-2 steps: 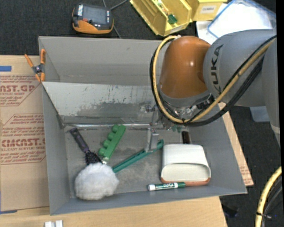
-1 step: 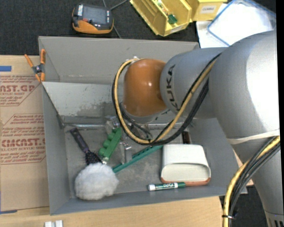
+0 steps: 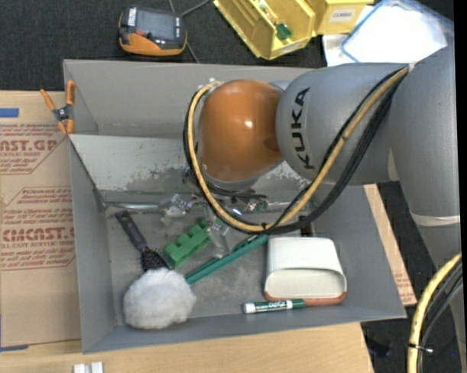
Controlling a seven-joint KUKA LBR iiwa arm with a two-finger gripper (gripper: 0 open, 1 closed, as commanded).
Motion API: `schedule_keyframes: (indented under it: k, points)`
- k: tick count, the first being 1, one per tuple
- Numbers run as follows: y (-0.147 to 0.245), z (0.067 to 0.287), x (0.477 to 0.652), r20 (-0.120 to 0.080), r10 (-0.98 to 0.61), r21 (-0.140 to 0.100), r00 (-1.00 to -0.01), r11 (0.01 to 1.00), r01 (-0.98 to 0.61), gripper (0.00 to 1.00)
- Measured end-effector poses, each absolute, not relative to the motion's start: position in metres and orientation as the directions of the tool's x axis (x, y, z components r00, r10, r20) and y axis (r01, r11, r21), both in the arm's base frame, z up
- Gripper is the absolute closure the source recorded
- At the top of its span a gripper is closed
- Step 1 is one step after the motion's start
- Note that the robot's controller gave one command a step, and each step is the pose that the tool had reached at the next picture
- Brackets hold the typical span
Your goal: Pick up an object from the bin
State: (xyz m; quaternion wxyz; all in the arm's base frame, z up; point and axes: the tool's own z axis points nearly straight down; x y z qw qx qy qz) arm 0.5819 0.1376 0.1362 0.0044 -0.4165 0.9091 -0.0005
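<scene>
place: robotics lab | evidence: KUKA arm [image 3: 331,132] reaching into grey metal bin [image 3: 131,94]

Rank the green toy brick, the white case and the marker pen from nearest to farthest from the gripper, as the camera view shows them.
Measured from the gripper, under the arm's orange cover:
1. green toy brick, just toward the view's left of it.
2. white case, toward the view's lower right.
3. marker pen, beyond the case, lying along the bin's front wall.
</scene>
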Motion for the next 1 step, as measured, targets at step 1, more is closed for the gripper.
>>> schedule_keyframes:
  k: [1]
  points:
    - [0.1295, 0.077, 0.5847, -0.006, -0.372, 0.004, -0.928, 0.928, -0.372, 0.0]
